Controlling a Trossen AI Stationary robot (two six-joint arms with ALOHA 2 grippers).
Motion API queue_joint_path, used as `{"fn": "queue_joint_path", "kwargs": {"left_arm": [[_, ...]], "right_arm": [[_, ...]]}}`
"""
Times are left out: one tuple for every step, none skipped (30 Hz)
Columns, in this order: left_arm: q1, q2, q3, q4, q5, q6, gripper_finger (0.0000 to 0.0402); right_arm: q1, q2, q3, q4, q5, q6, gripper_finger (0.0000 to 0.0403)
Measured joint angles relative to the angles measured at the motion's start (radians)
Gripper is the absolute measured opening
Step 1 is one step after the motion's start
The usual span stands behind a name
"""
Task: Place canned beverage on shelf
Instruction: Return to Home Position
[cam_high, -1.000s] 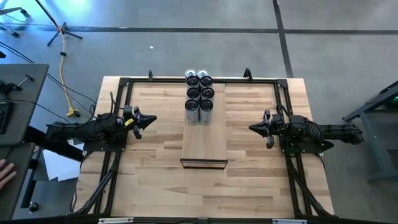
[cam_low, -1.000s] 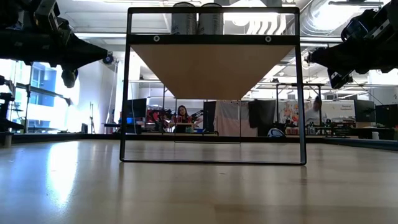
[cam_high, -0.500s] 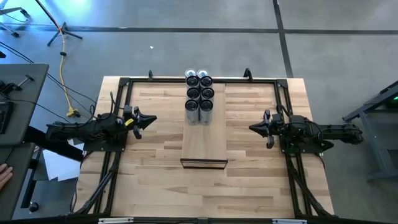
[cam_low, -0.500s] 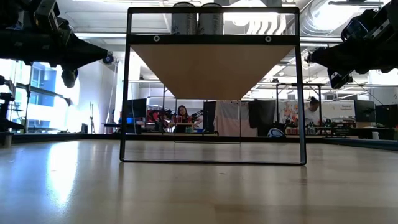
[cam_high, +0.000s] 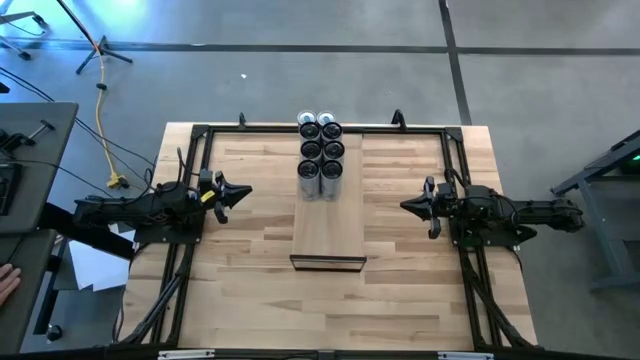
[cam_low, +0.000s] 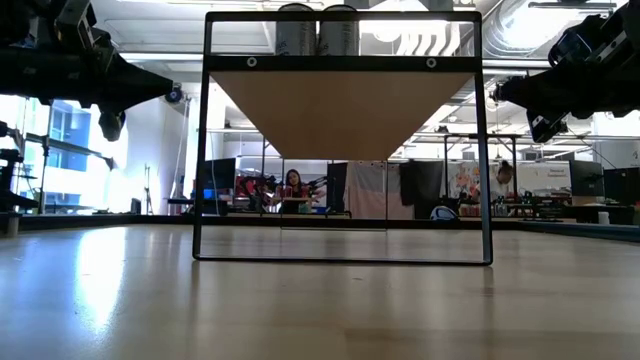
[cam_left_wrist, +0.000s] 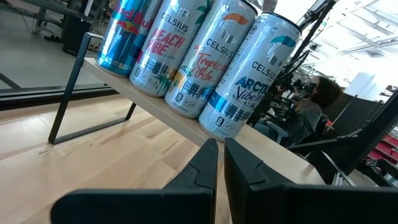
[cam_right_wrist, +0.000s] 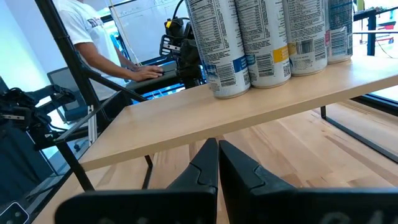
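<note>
The shelf (cam_high: 328, 225) is a long light-wood board on black metal legs in the table's middle, and its dark end edge (cam_high: 328, 262) faces the near side. Several canned beverages (cam_high: 321, 152) stand upright on their bases in two rows on its far half. The left wrist view shows their labels (cam_left_wrist: 205, 56), the right wrist view their backs (cam_right_wrist: 261, 37). My left gripper (cam_high: 243, 191) hangs level and shut at the shelf's left, clear of it. My right gripper (cam_high: 407, 206) hangs level and shut at its right. Both point toward the shelf and hold nothing.
A black metal frame (cam_high: 200, 130) runs round the butcher-block tabletop. The shelf's near half (cam_high: 328, 235) is bare wood. A person's hand (cam_high: 8, 282) shows at the picture's left edge beside a grey side table (cam_high: 30, 150). People sit and stand in the room beyond (cam_low: 292, 185).
</note>
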Motion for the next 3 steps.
{"fn": "queue_joint_path", "kwargs": {"left_arm": [[0.000, 0.000, 0.000, 0.000, 0.000, 0.000, 0.0003], [0.000, 0.000, 0.000, 0.000, 0.000, 0.000, 0.0003], [0.000, 0.000, 0.000, 0.000, 0.000, 0.000, 0.0003]], "right_arm": [[0.000, 0.000, 0.000, 0.000, 0.000, 0.000, 0.0000], [0.000, 0.000, 0.000, 0.000, 0.000, 0.000, 0.0000], [0.000, 0.000, 0.000, 0.000, 0.000, 0.000, 0.0000]]}}
